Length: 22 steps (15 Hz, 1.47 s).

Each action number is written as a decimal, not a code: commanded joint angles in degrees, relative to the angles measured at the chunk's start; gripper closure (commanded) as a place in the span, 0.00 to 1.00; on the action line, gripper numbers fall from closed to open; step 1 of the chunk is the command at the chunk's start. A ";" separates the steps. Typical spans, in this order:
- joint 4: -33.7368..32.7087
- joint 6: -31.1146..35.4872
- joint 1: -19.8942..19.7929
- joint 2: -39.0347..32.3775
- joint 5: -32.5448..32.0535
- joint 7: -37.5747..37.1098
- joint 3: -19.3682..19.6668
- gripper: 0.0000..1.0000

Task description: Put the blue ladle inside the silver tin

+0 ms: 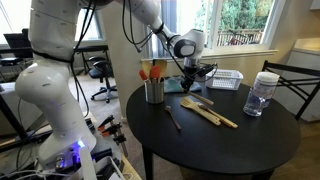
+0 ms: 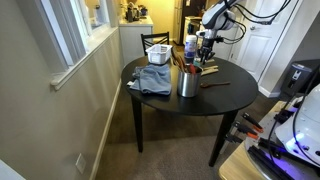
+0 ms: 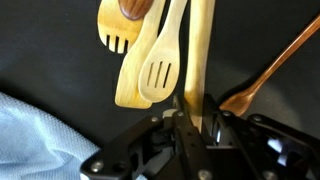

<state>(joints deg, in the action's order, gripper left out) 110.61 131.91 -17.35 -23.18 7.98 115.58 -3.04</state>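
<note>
**Ana:** What did the room and the surface look like?

**Ben:** A round black table stood near bright windows. A white slatted basket sat at its far side and a clear plastic jar at the right. A crumpled light-blue cloth lay beside the shiny silver tin, which held orange-red utensils.

**Ana:** And the blue ladle?

**Ben:** The blue ladle showed only its slim pale handle in the wrist view. It was held above the pale wooden spatulas, right of the tin. Its head was hidden under the black Robotiq gripper.

**Ana:** What were the fingers doing?

**Ben:** They were clenched on that handle, one on each side. Whether it was off the table could not be told.
</note>
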 commanded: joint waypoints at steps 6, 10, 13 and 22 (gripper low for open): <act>1.38 -6.31 -1.02 3.24 18.33 -0.27 0.44 0.95; -0.28 -12.23 -0.20 2.92 21.88 -8.01 2.34 0.95; -0.64 -15.00 0.02 3.60 24.58 -11.91 2.35 0.95; -0.72 -20.01 2.19 9.31 33.39 -14.90 2.86 0.95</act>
<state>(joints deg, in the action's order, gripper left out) 109.20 115.42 -16.26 -17.27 38.30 103.76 -1.10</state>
